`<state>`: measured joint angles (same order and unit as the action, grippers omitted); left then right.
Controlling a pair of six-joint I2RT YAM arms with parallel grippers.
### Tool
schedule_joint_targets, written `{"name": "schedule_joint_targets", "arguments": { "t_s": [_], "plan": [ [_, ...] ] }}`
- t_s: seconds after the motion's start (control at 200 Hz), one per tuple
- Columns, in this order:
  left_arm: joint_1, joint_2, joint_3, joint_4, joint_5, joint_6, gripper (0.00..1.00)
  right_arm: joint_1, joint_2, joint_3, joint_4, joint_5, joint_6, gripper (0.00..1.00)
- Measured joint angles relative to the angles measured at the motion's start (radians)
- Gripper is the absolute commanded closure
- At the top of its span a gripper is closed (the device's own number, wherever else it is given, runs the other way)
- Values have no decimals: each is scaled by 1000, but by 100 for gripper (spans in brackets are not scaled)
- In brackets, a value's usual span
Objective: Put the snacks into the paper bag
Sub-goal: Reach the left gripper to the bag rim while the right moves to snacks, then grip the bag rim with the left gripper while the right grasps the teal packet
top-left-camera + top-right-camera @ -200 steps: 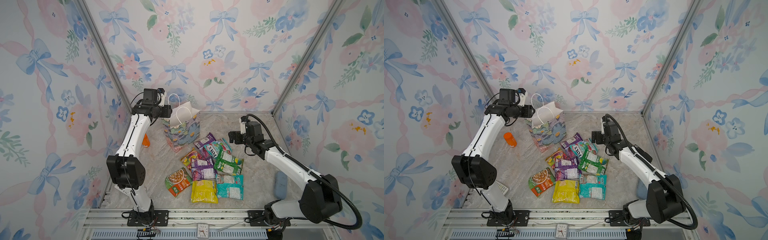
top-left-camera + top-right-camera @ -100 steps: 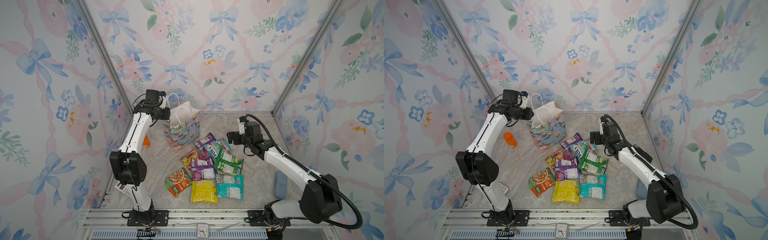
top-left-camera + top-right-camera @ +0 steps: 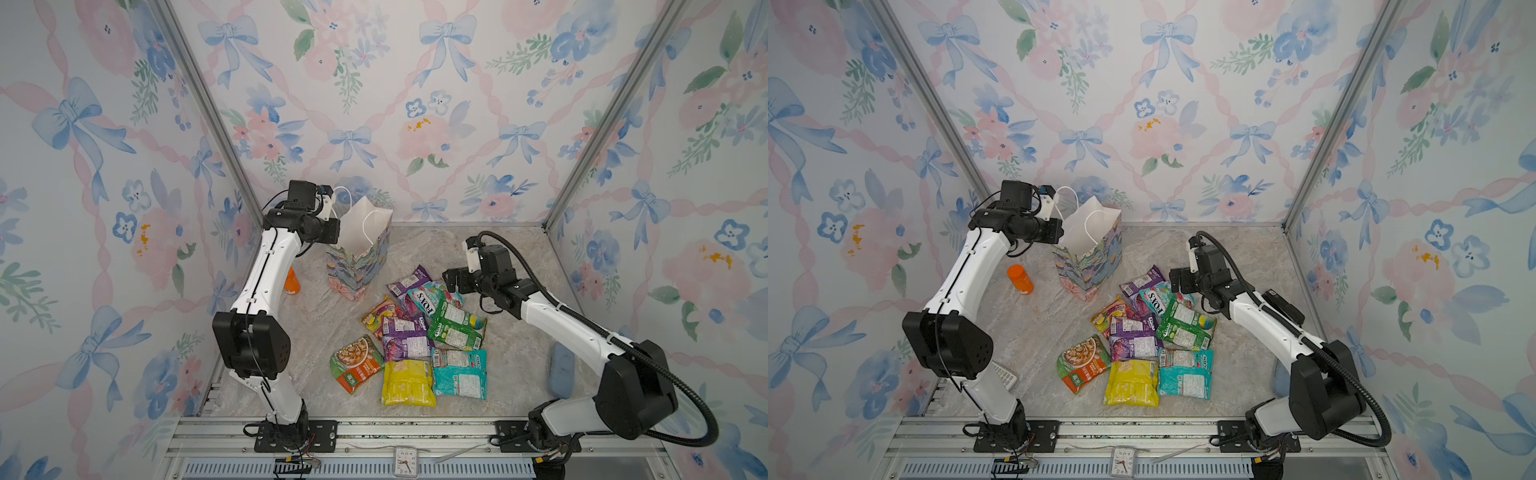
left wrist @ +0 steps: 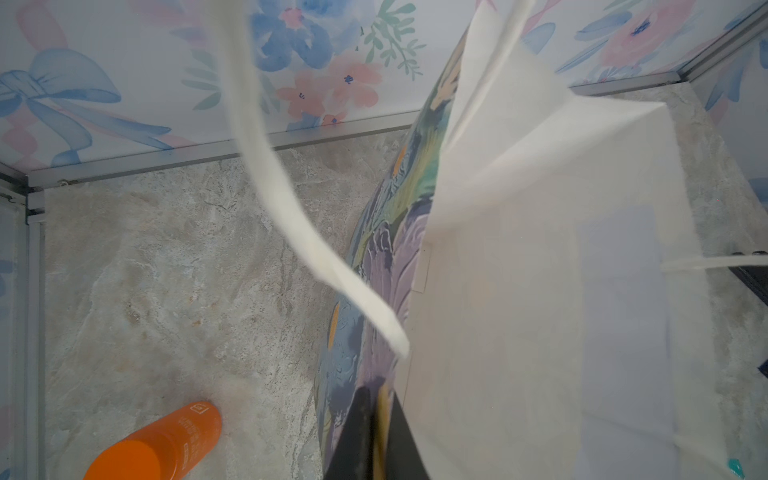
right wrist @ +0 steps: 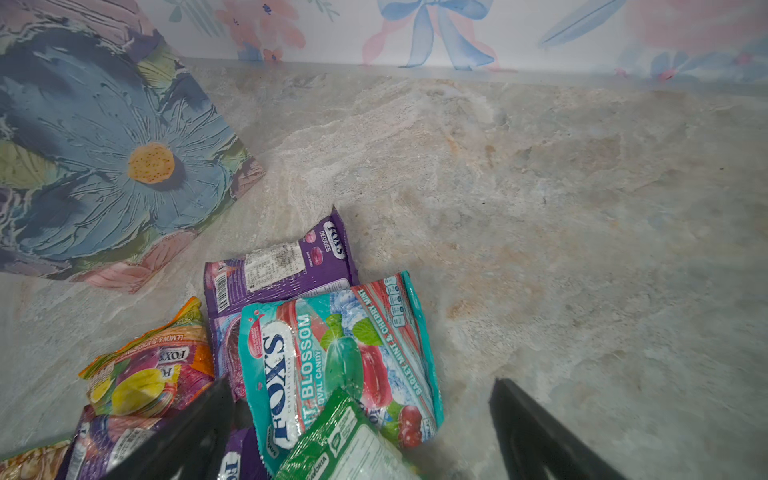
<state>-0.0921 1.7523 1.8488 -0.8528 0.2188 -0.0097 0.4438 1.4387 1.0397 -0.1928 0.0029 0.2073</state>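
The paper bag [image 3: 358, 266] stands upright toward the back of the marble tabletop [image 3: 511, 257], its mouth open and its white inside showing in both top views. The left gripper [image 4: 377, 397] is at the bag's rim on the side away from the packets. In the left wrist view its dark fingers [image 4: 353, 440] are drawn close, pinching the bag's wall between them, and a white cord handle [image 4: 282, 208] loops loose before the lens. An orange bottle [image 3: 1020, 279] sits on that same side of the bag, apart from it. The snacks [image 3: 415, 332] lie in an overlapping heap on the table in front of the bag. The purple Fox's Berries packet [image 5: 274, 274] is nearest the bag's base, close but not touching. A teal Fox's packet [image 5: 332, 357] overlaps it, and a green packet [image 3: 455, 328] lies farther from the bag. The right gripper [image 5: 361, 382] hangs over the teal packet with jaws spread wide, holding nothing.
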Motion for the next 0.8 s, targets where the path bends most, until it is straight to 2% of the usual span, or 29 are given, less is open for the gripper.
{"name": "schedule_joint_targets", "arguments": {
  "t_s": [0.15,0.225,0.34,0.44,0.57,0.68,0.8],
  "plan": [
    [0,-15,-6,-9,21,5,62,5,2,0,-41,-35,6,1],
    [0,-13,-7,-11,24,5,57,5,2,0,-72,-57,5,0],
    [0,-8,-7,-10,25,-1,56,10,0,-9,-117,-107,-4,1],
    [0,1,-7,-10,25,-5,61,50,0,-17,-171,-149,-13,5],
    [0,6,-7,-10,23,-24,79,159,2,-21,-208,-211,0,11],
    [0,6,-7,-10,16,-24,89,255,11,-39,-207,-251,48,15],
    [0,6,-7,-10,10,-31,97,312,19,-85,-193,-280,117,20]
  ]
}}
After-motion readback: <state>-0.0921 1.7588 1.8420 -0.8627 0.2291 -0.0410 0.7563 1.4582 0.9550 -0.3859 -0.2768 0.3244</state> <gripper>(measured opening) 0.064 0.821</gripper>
